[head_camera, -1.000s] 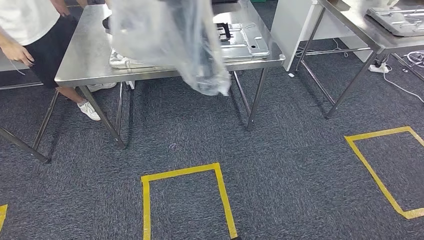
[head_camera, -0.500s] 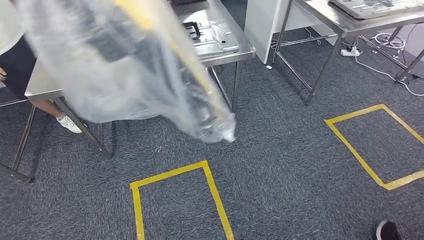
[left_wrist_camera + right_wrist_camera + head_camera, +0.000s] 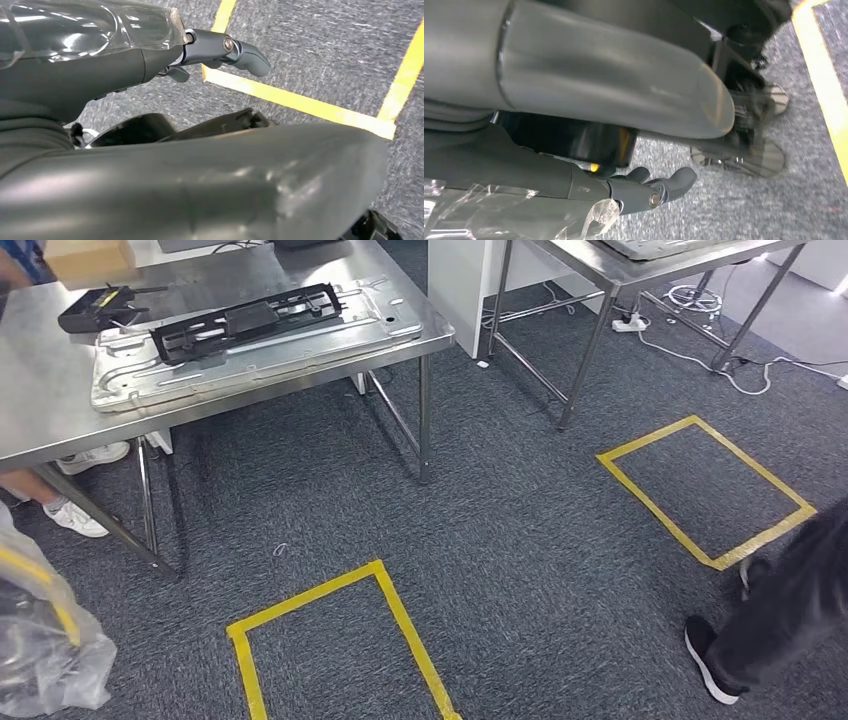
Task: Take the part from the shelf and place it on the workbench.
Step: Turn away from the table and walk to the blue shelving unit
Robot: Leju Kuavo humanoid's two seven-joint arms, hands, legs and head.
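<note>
The steel workbench [image 3: 40, 410] stands at the upper left. A silver metal plate [image 3: 300, 345] lies on it, with a long black frame part [image 3: 245, 320] on top. A smaller black part [image 3: 100, 308] lies beside them. Crumpled clear plastic [image 3: 45, 650] with something dark and a yellow stripe inside sits at the lower left edge; what holds it is hidden. My left hand [image 3: 220, 50] hangs over the carpet with its thumb out, holding nothing. My right hand [image 3: 654, 187] also hangs over the carpet, its fingers loosely bent and empty.
Yellow tape squares [image 3: 330, 640] [image 3: 700, 490] mark the grey carpet. A second steel table [image 3: 590, 270] and a white cabinet [image 3: 460, 280] stand behind, with cables [image 3: 700, 340] on the floor. A person's dark leg and shoe [image 3: 770, 630] are at the right. White shoes [image 3: 75, 520] show under the workbench.
The camera has swung, so the workbench now sits at the upper left. The clear plastic crossed the view from top centre to the lower left. A person's leg has come in at the right.
</note>
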